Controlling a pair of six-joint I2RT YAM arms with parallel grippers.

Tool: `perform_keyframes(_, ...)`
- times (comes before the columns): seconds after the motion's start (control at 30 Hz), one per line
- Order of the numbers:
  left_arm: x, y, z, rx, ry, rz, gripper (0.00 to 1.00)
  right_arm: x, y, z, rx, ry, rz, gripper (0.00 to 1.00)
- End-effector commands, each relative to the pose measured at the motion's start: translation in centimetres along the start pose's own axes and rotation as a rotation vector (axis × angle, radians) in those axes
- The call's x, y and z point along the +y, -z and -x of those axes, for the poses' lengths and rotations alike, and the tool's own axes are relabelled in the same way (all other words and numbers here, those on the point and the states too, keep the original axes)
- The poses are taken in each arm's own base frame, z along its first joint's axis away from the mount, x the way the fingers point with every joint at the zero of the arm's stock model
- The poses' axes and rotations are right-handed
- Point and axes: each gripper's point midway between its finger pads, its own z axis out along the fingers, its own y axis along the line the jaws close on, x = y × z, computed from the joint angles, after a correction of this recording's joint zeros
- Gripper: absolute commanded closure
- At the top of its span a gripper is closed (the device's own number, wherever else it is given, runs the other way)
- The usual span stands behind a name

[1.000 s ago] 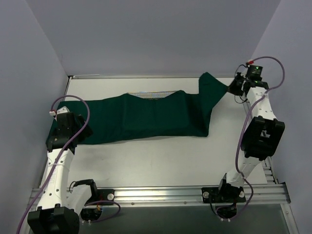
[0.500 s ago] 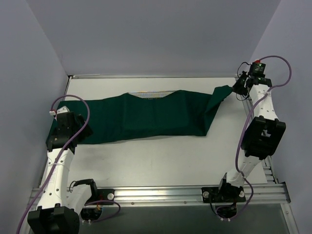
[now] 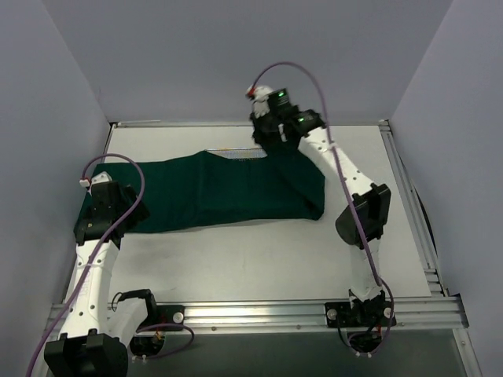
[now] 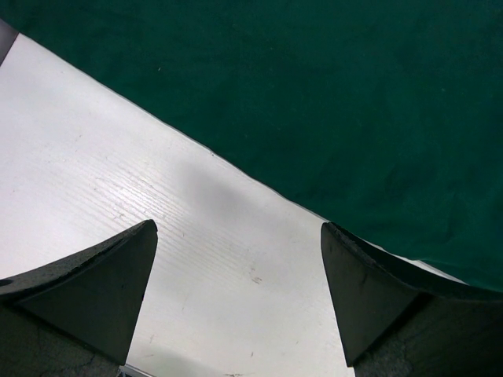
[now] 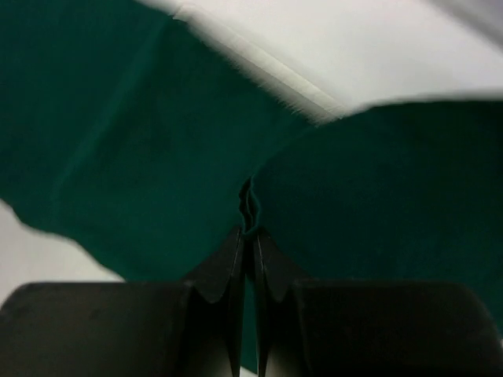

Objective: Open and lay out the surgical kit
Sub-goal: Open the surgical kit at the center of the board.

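The green cloth (image 3: 212, 192) lies as a long band running left to right across the far half of the table (image 3: 251, 259), with a sliver of tray (image 3: 238, 152) showing at its far edge. The right gripper (image 5: 250, 234) is clamped on a cloth fold above the band's far right part. The left gripper (image 4: 236, 259), spread and holding nothing, hovers just near of the cloth's left end.
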Motion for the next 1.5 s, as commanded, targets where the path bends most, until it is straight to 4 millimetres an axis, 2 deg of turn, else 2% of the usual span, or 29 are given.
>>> perform_keyframes(0.0, -0.4, 0.2, 1.1, -0.044, 0.008, -0.021, 0.06, -0.7, 1.9, -7.2, 0.217, 0.130, -0.074, 1.00)
perform_keyframes(0.03, -0.4, 0.2, 1.2, -0.047, 0.008, -0.021, 0.06, -0.9, 2.4, -9.2, 0.244, 0.105, -0.087, 1.00)
perform_keyframes(0.17, -0.4, 0.1, 1.1, -0.044, 0.007, -0.024, 0.06, -1.8, 2.9, -11.2, 0.266, 0.105, -0.130, 1.00)
perform_keyframes(0.3, -0.5, 0.1, 1.1, -0.040, 0.007, -0.026, 0.06, -2.0, 2.8, -12.0, 0.296, 0.116, -0.144, 1.00)
perform_keyframes(0.5, -0.5, 0.1, 1.1, -0.043, 0.007, -0.028, 0.06, -2.7, 2.6, -10.9, 0.272, 0.123, -0.198, 1.00)
perform_keyframes(0.63, -0.5, 0.1, 1.1, -0.042, 0.007, -0.026, 0.06, -4.2, 3.3, -8.6, 0.207, 0.131, -0.285, 1.00)
perform_keyframes(0.7, -0.5, 0.1, 1.0, -0.039, 0.006, -0.024, 0.06, -8.4, 4.9, -7.6, 0.185, 0.119, -0.460, 1.00)
perform_keyframes(0.73, -0.5, 0.1, 1.0, -0.040, 0.006, -0.026, 0.06, -10.6, 6.4, -7.0, 0.165, 0.095, -0.539, 1.00)
perform_keyframes(0.8, -0.4, 0.1, 1.0, -0.039, 0.006, -0.024, 0.06, -16.7, 10.2, -6.6, 0.138, 0.031, -0.783, 1.00)
perform_keyframes(0.83, -0.5, 0.1, 1.0, -0.039, 0.007, -0.026, 0.06, -21.6, 13.5, -7.9, 0.152, -0.042, -0.934, 1.00)
perform_keyframes(0.87, -0.5, 0.1, 1.0, -0.040, 0.007, -0.026, 0.06, -25.0, 16.4, -8.4, 0.143, -0.086, -1.106, 1.00)
perform_keyframes(0.9, -0.5, 0.1, 1.0, -0.040, 0.008, -0.027, 0.06, -27.2, 18.2, -9.4, 0.148, -0.135, -1.187, 1.00)
perform_keyframes(0.93, -0.5, 0.2, 1.0, -0.041, 0.009, -0.028, 0.06, -30.9, 20.7, -11.8, 0.164, -0.239, -1.283, 1.00)
perform_keyframes(0.97, -0.4, 0.2, 1.0, -0.042, 0.010, -0.026, 0.06, -32.8, 21.7, -13.0, 0.167, -0.289, -1.324, 1.00)
perform_keyframes(1.03, -0.5, 0.3, 1.0, -0.041, 0.006, -0.028, 0.06, -35.4, 22.4, -16.0, 0.195, -0.380, -1.400, 0.99)
perform_keyframes(1.07, -0.4, 0.3, 1.0, -0.044, 0.009, -0.026, 0.06, -36.8, 22.9, -18.0, 0.211, -0.427, -1.437, 0.94)
perform_keyframes(1.1, -0.5, 0.3, 0.9, -0.041, 0.009, -0.028, 0.06, -37.7, 22.3, -20.0, 0.256, -0.444, -1.459, 0.89)
perform_keyframes(1.13, -0.5, 0.4, 1.0, -0.044, 0.011, -0.030, 0.06, -38.4, 22.0, -21.4, 0.282, -0.468, -1.469, 0.71)
perform_keyframes(1.2, -0.5, 0.4, 1.0, -0.046, 0.012, -0.032, 0.06, -39.6, 22.1, -25.0, 0.351, -0.548, -1.499, 0.53)
perform_keyframes(1.23, -0.5, 0.4, 0.9, -0.045, 0.012, -0.034, 0.06, -40.1, 21.2, -26.9, 0.406, -0.570, -1.488, 0.50)
perform_keyframes(1.3, -0.5, 0.5, 1.0, -0.047, 0.012, -0.033, 0.06, -40.2, 21.5, -27.8, 0.432, -0.614, -1.485, 0.50)
perform_keyframes(1.33, -0.5, 0.5, 0.9, -0.047, 0.011, -0.034, 0.06, -40.0, 21.4, -27.4, 0.413, -0.623, -1.467, 0.48)
perform_keyframes(1.43, -0.5, 0.4, 1.0, -0.046, 0.011, -0.033, 0.06, -39.3, 21.5, -24.6, 0.294, -0.660, -1.386, 0.44)
perform_keyframes(1.47, -0.5, 0.4, 1.0, -0.045, 0.012, -0.034, 0.06, -38.8, 20.3, -23.4, 0.237, -0.681, -1.298, 0.43)
